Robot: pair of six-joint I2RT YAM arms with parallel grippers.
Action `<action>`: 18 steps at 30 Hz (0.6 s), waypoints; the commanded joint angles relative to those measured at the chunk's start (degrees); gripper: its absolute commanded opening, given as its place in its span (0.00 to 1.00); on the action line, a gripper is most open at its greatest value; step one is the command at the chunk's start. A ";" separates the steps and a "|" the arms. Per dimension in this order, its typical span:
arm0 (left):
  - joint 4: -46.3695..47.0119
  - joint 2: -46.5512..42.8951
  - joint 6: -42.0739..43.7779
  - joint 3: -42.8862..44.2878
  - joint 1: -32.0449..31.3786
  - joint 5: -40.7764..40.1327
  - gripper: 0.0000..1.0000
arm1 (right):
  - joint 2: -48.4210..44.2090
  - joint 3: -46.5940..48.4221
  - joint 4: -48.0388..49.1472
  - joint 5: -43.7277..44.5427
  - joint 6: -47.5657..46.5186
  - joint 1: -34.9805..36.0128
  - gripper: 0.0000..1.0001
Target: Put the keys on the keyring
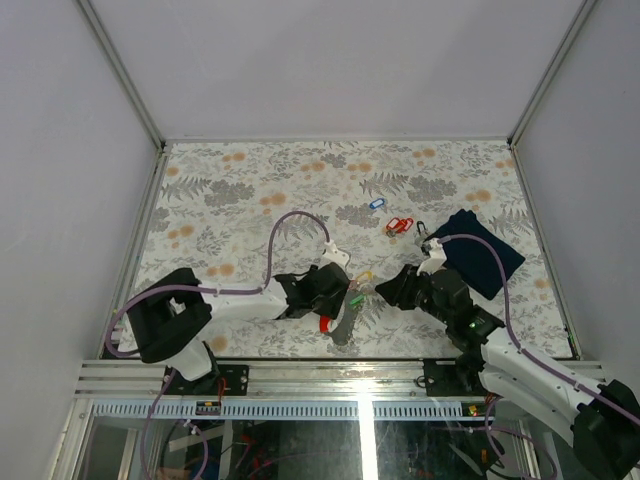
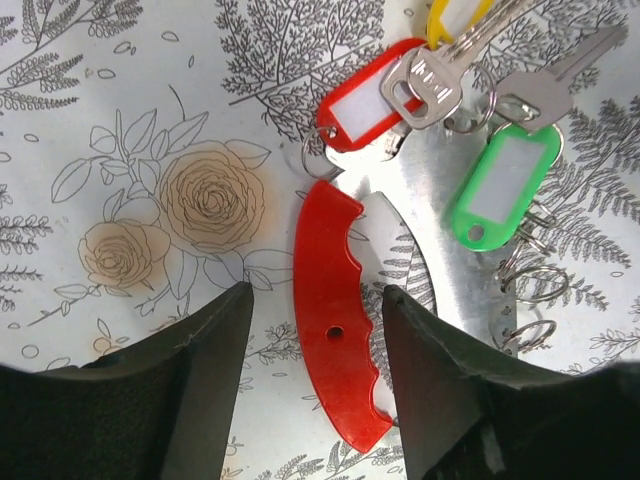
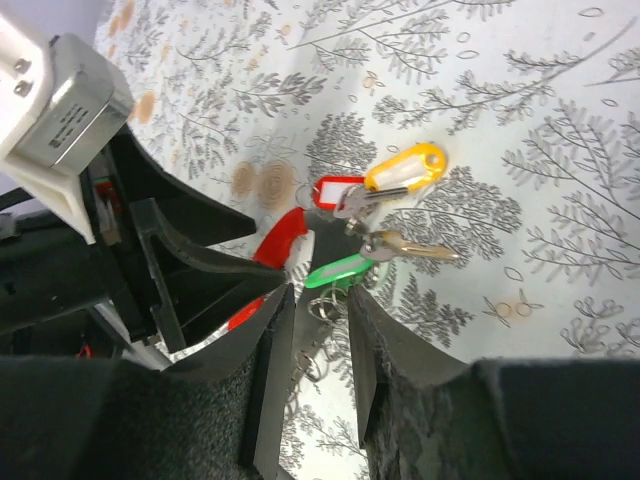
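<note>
A silvery metal keyring plate (image 2: 440, 230) with a red curved plastic grip (image 2: 335, 330) lies on the flowered table. Keys with red (image 2: 360, 110), green (image 2: 505, 185) and yellow (image 2: 455, 15) tags lie bunched at its top end. Small split rings (image 2: 535, 285) sit on its right edge. My left gripper (image 2: 317, 295) is open and straddles the red grip. My right gripper (image 3: 320, 292) is narrowly open and empty, hovering to the right of the plate and the green tag (image 3: 340, 270). From above, the two grippers (image 1: 335, 300) (image 1: 388, 288) face each other over the bunch (image 1: 360, 285).
A blue-tagged key (image 1: 376, 203) and red-tagged keys (image 1: 398, 225) lie loose farther back. A dark navy folded cloth (image 1: 482, 252) lies at the right, behind the right arm. White walls with metal rails (image 1: 150, 210) close off the table.
</note>
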 commanded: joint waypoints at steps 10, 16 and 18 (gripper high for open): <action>-15.63 4.88 -5.60 0.24 -6.55 -4.18 0.39 | -2.22 -1.22 -4.67 5.67 -3.44 -0.21 0.34; -23.41 2.86 -5.69 1.48 -6.50 -2.36 0.36 | -1.59 -1.33 -4.02 5.68 -3.67 -0.26 0.33; -24.24 1.58 -5.86 0.55 -6.73 -0.90 0.35 | -1.24 -1.46 -3.64 5.57 -3.74 -0.22 0.33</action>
